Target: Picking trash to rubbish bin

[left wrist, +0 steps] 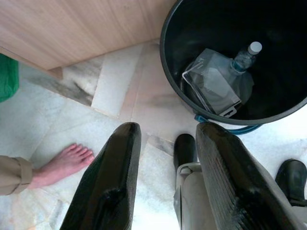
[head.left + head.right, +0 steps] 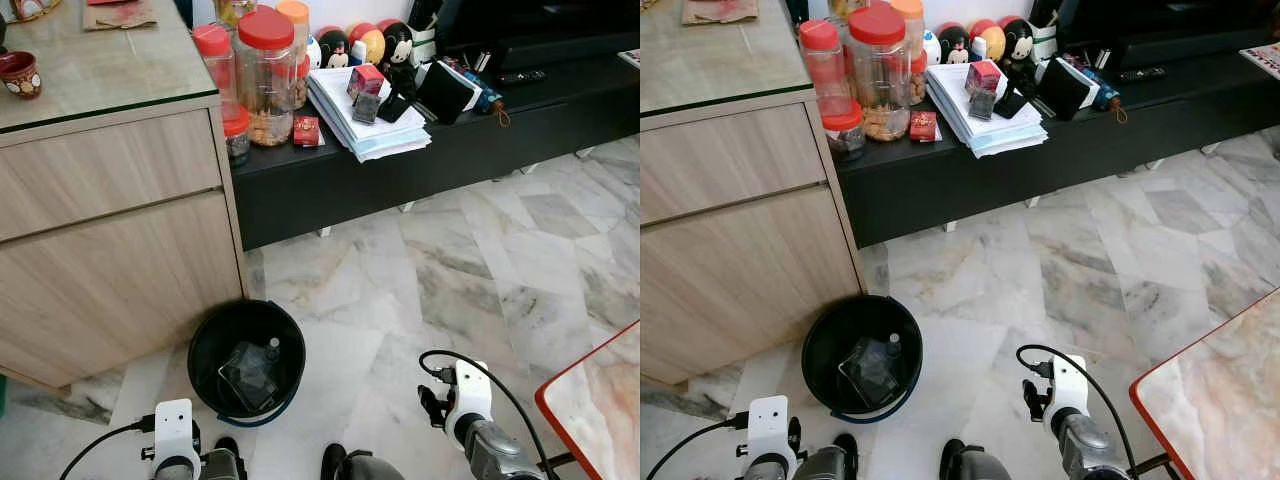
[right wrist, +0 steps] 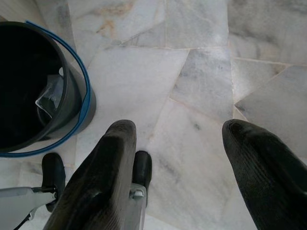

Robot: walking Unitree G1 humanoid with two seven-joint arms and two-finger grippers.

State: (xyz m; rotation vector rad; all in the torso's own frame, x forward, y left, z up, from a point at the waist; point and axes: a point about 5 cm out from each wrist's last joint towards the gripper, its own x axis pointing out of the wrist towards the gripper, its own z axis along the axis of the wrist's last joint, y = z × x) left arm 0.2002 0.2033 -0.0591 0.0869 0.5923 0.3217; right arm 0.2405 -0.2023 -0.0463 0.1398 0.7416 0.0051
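A black rubbish bin with a blue handle stands on the marble floor beside the wooden cabinet. Inside it lie a clear plastic bag and a plastic bottle with a white cap. My left gripper hangs low just short of the bin, open, with nothing between its fingers. My right gripper hangs over bare floor to the bin's right, open and empty too. Both wrists show at the bottom of the eye views.
A wooden cabinet stands close on the left of the bin. A low black TV console behind carries jars, papers and small toys. A red-edged table corner juts in at the right. A person's bare foot rests near my left side.
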